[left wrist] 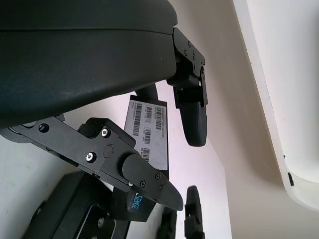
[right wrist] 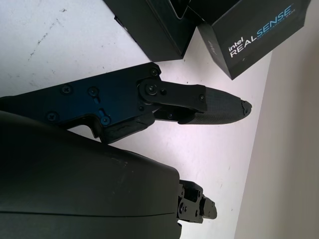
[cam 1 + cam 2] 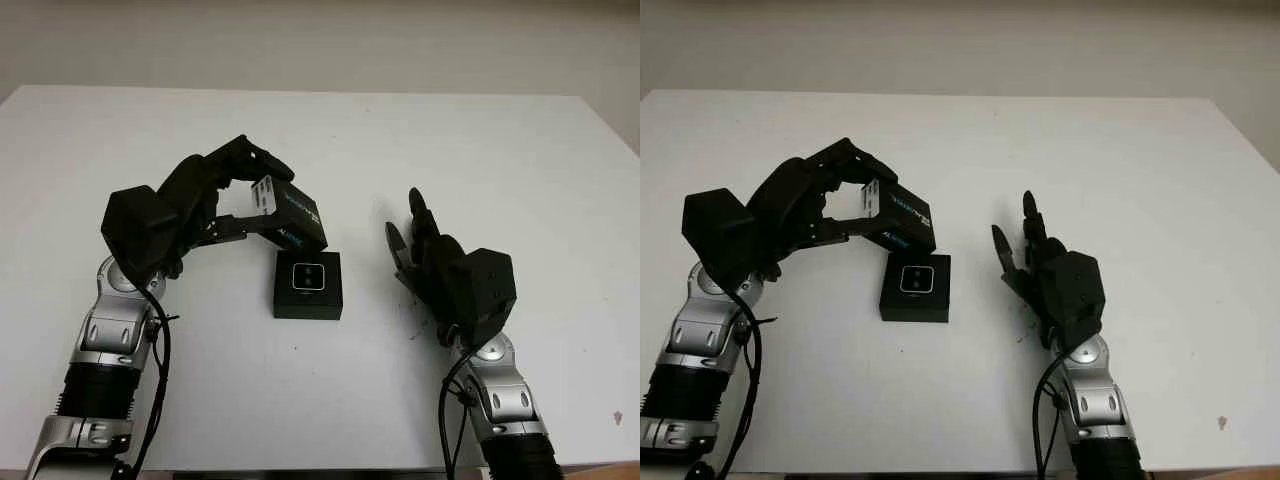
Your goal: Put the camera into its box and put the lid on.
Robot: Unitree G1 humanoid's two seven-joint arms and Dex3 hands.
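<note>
A black open box (image 3: 308, 286) sits mid-table with the silver-faced camera (image 3: 306, 277) lying inside it. My left hand (image 3: 235, 195) is shut on the black lid (image 3: 287, 213), holding it tilted in the air just behind and left of the box. A white barcode label on the lid (image 1: 148, 130) faces the left wrist camera, and blue lettering marks its side (image 2: 259, 35). To the right of the box, my right hand (image 3: 412, 240) hovers open with its fingers pointing away from me. A gap of bare table separates that hand from the box (image 3: 916, 288).
The white table (image 3: 480, 160) runs wide around the box. Its far edge meets a pale wall, and a small dark speck (image 3: 617, 417) lies near the front right corner.
</note>
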